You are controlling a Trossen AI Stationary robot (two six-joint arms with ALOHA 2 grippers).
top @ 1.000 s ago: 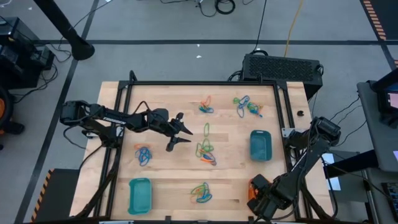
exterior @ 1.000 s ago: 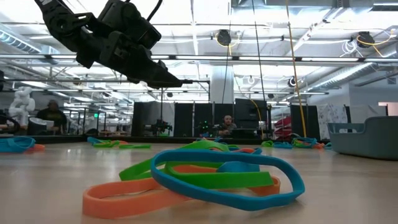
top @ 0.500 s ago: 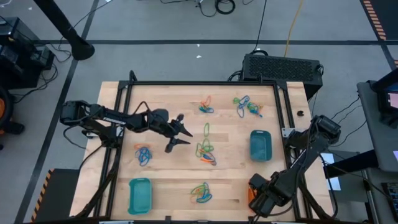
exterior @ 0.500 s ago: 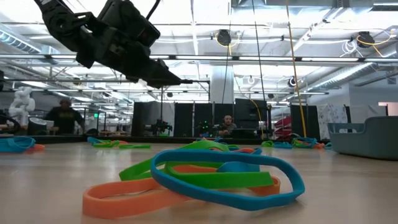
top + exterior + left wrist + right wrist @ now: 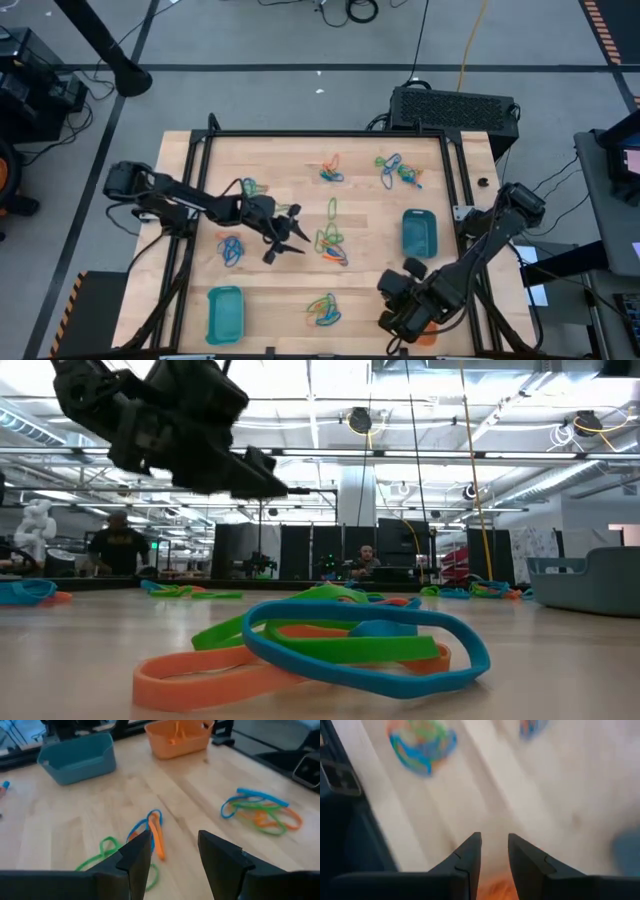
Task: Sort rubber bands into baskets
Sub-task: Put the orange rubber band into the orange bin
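Observation:
Rubber bands lie in loose orange, green and blue piles on the wooden table; the middle pile (image 5: 331,240) and the near pile (image 5: 323,310) are closest to my grippers. My left gripper (image 5: 283,234) (image 5: 172,847) hangs open just left of the middle pile (image 5: 150,835), touching nothing. My right gripper (image 5: 393,312) (image 5: 494,845) hovers near the table's near right corner, its fingers a little apart with nothing between them. One teal basket (image 5: 419,232) stands at the right, another (image 5: 225,312) at the near left. The orange basket (image 5: 177,740) sits under my right arm.
Further piles lie at the far middle (image 5: 331,168), the far right (image 5: 398,170), the left (image 5: 231,249) and beside my left arm (image 5: 248,186). A black frame (image 5: 320,134) borders the table. People stand in the room behind.
My left gripper has swung toward the table's near edge and sunk a little, nearing the middle pile and uncovering the pile beside its arm. My right gripper has risen from over the orange basket, gone toward the table's left and rolled. No band has moved.

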